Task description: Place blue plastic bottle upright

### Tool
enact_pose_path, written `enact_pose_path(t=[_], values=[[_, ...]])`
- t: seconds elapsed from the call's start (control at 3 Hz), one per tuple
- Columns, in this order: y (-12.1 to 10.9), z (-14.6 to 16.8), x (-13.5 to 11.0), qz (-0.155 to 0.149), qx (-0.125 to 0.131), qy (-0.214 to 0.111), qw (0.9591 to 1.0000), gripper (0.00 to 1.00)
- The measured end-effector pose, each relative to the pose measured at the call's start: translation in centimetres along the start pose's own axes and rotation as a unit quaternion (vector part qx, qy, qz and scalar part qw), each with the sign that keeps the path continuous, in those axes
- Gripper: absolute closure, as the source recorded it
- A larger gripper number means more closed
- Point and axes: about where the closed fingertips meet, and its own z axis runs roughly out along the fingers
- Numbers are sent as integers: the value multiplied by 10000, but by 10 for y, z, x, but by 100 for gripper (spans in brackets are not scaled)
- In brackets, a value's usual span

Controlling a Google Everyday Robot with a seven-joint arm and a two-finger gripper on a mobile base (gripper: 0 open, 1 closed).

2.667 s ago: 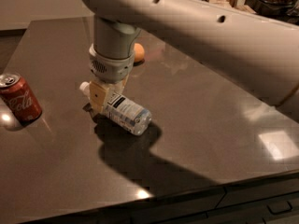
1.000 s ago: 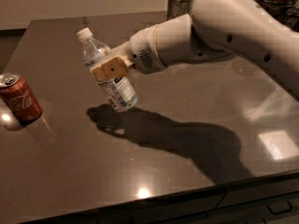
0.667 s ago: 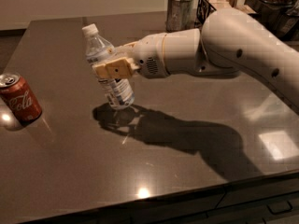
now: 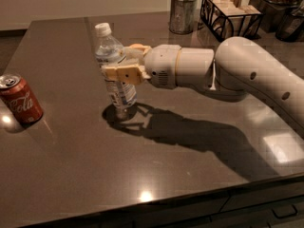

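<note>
The blue plastic bottle (image 4: 115, 70) is clear and bluish with a white cap and a white label. It stands nearly upright, cap up, leaning slightly, with its base at the dark table (image 4: 95, 165) left of centre. My gripper (image 4: 124, 65) reaches in from the right on a white arm and is shut on the bottle's middle. Its tan fingers (image 4: 122, 73) clasp the body from both sides.
A red cola can (image 4: 20, 100) stands tilted at the table's left edge. At the back right are a metal cup (image 4: 183, 14) with white items, a black wire basket (image 4: 231, 14) and dark jars. My arm (image 4: 247, 75) spans the right half of the table.
The bottle lay on its side 2.7 s ago. I have lifted it, turned it from tilted to nearly upright, and lowered its base to the table.
</note>
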Motion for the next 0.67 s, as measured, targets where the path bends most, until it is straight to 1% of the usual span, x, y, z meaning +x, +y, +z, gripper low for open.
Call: enact_pose_path(t=[0.67], values=[[-11, -9, 13, -317, 62, -505, 9982, 100]])
